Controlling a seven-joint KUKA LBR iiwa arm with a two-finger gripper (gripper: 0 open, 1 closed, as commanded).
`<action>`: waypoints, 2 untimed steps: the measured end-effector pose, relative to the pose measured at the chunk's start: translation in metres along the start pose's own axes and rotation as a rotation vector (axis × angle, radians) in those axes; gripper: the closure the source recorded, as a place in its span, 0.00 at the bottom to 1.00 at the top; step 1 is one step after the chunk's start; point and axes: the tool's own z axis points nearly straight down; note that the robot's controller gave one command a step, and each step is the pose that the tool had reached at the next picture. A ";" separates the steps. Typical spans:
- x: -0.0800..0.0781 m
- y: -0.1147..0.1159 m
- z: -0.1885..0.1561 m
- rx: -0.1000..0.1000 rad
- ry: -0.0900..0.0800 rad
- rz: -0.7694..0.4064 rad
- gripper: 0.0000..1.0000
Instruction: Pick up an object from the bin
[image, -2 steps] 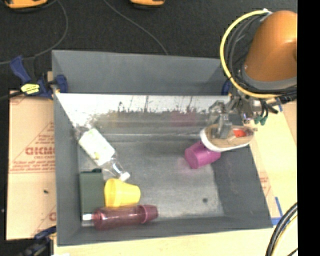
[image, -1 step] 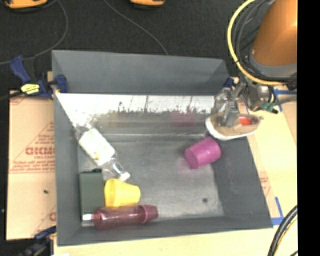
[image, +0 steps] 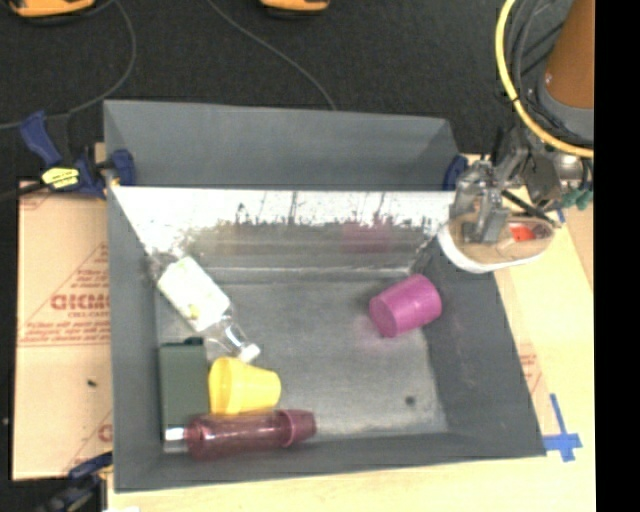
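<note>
Dark ground lies round your grey metal bin (image: 480, 380), whose floor is bare metal with a scuffed pale back wall at 12 o'clock. Your gripper (image: 486, 222) hangs at about 2 o'clock of the bin, above the corner where the right wall meets the back wall, clear of the floor and of everything on it. You cannot tell from this angle whether the tool is released or clenched, and nothing from the bin is seen in it. Just under it, at the outer side of the rim, sits a white rounded piece (image: 478, 262) with a red-orange spot; you cannot tell whether that belongs to the arm. Nearest thing in the bin is a magenta cup (image: 405, 305), on its side, alone at 3 o'clock of the floor and toward 7 o'clock from the gripper, apart from it. The rest sits well apart on the left. A white bottle (image: 193, 292) lies tilted at 10 o'clock. A dark green box (image: 181, 388) stands at 8 o'clock against the left wall. A yellow cup (image: 243, 388) lies on its side touching that box. A dark red tube-shaped bottle (image: 250, 432) lies lengthwise along the front wall at 7 o'clock, just below the yellow cup.
</note>
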 end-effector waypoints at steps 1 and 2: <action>-0.007 0.002 -0.003 0.001 -0.003 0.003 0.00; -0.033 0.003 -0.021 0.001 -0.004 -0.363 0.00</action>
